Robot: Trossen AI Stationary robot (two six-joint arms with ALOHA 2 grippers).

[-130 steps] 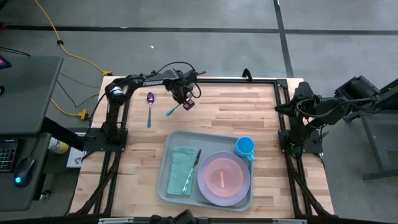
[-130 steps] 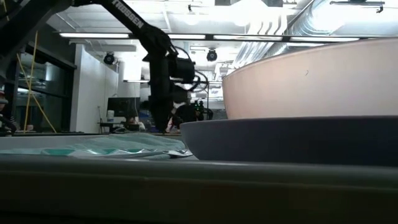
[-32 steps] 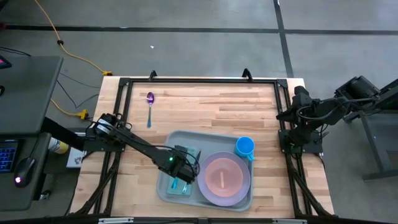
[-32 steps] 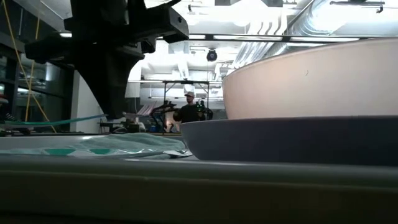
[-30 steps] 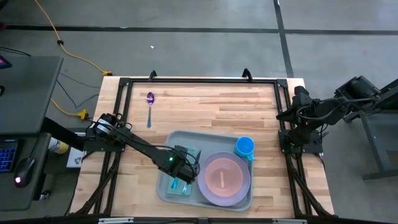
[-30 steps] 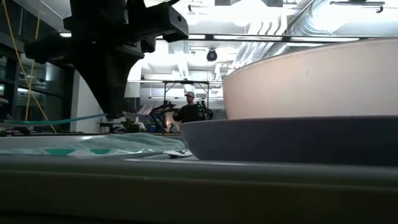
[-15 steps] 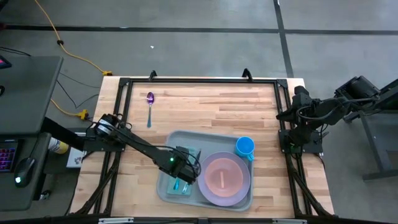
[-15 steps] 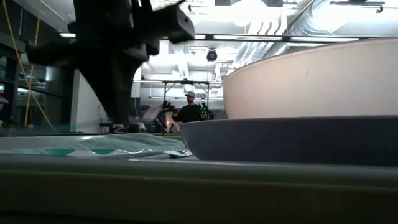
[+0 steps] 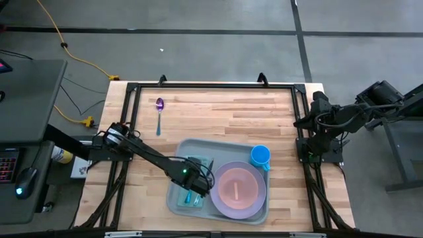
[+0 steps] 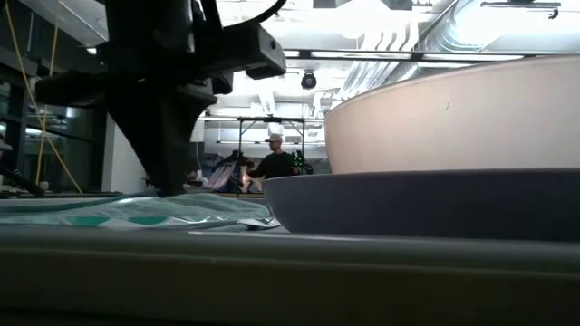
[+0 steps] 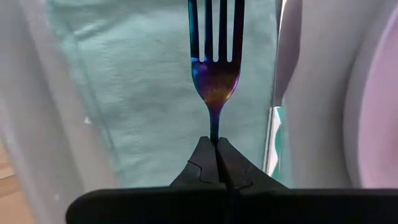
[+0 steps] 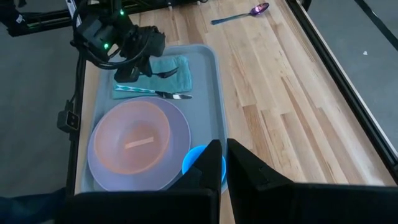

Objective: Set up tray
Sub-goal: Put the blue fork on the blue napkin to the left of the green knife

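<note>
My left pincer [image 11: 216, 144] is clamped on the fork [image 11: 216, 68], low over the teal napkin [image 11: 137, 87] in the tray [image 9: 228, 148] at the bench's [image 9: 264, 112] near side. Right pincer [image 12: 220, 163] closed, parked far right.

2 dark jointed arms [image 9: 149, 155], black cables, green wrist light

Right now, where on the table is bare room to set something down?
Bare wood lies between the spoon and the right frame, beyond the tray. The tray is crowded: napkin, plate, cup, left claw holding the fork.
</note>
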